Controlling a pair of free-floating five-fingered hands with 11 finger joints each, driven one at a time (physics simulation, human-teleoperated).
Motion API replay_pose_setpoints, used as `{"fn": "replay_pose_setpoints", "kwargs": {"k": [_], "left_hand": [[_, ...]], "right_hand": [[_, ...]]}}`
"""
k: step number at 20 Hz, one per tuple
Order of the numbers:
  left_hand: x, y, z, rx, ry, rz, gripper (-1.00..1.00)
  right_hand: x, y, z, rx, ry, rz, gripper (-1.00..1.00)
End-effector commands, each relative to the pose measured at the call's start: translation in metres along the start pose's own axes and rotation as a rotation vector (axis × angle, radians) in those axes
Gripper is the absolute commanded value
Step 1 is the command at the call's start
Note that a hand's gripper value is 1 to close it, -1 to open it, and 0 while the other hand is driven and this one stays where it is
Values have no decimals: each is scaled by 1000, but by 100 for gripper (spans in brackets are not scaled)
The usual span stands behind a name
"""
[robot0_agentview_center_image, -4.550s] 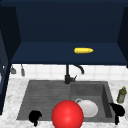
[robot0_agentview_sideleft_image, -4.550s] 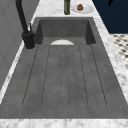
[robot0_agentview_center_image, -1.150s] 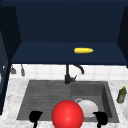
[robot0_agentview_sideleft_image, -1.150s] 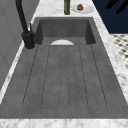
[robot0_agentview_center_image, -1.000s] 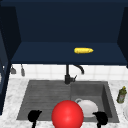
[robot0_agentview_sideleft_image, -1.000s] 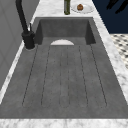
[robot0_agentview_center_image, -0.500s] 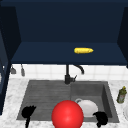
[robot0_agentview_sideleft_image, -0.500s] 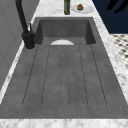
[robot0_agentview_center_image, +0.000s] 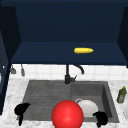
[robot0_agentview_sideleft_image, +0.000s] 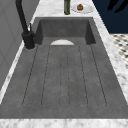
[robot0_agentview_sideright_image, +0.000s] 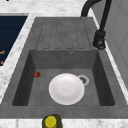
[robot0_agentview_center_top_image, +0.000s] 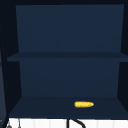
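Hands (robot0_agentview_center_image: 22, 109) black, ball (robot0_agentview_center_image: 67, 115) red, plate (robot0_agentview_sideright_image: 66, 88) white, sink (robot0_agentview_sideleft_image: 67, 82) dark grey w/ ribbed drainer. Counter (robot0_agentview_center_image: 11, 90) white-grey marble. Corn (robot0_agentview_center_top_image: 84, 104) yellow, cabinet (robot0_agentview_center_top_image: 67, 37) navy, bottle (robot0_agentview_center_image: 121, 94) green, yellow cap.

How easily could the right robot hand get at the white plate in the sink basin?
Probably easily: the right robot hand hovers out in front of the counter, well short of the white plate, with nothing between them. The red ball sits on the plate's other side.
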Motion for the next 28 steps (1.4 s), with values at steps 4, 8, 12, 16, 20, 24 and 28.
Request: {"fn": "replay_pose_setpoints", "kwargs": {"k": [4,8,12,16,20,24,28], "left_hand": [[1,14,40,80,-31,-8,-100],[3,21,65,83,-36,2,-100],[4,26,94,77,-36,20,-100],[6,27,123,72,-36,34,-100],[7,29,153,77,-39,36,-100],[3,33,181,85,-44,33,-100],[-7,46,204,97,-49,45,-100]], "right_hand": [[0,0,0,0,0,0,0],[0,0,0,0,0,0,0],[0,0,0,0,0,0,0],[0,0,0,0,0,0,0],[0,0,0,0,0,0,0],[0,0,0,0,0,0,0],[0,0,0,0,0,-1,0]]}}
